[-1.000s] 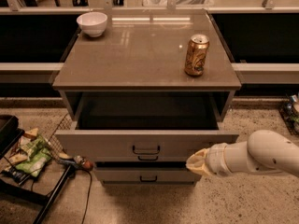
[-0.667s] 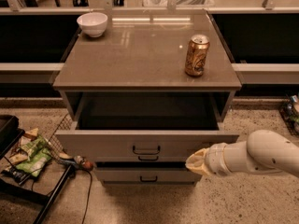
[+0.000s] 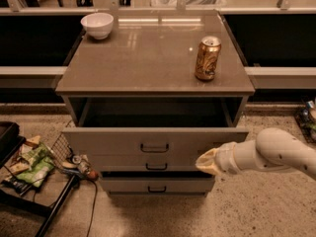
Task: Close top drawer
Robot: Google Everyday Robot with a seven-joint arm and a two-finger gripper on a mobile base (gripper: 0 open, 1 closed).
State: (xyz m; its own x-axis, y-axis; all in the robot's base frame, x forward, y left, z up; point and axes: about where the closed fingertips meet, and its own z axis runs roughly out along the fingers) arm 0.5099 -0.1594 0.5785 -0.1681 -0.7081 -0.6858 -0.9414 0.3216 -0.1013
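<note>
The top drawer (image 3: 154,143) is pulled out of the grey cabinet, its broad flat front facing me with a small black centre handle (image 3: 154,147). Its inside looks dark and I see nothing in it. My gripper (image 3: 207,163) comes in from the right on a white arm (image 3: 276,151). It sits just in front of the drawer front's lower right part, to the right of the handle.
Two smaller drawers (image 3: 156,167) with black handles sit below the top one. On the cabinet top (image 3: 143,58) stand a white bowl (image 3: 97,24) at back left and a gold can (image 3: 207,58) at right. A wire rack with snack bags (image 3: 30,162) stands on the floor at left.
</note>
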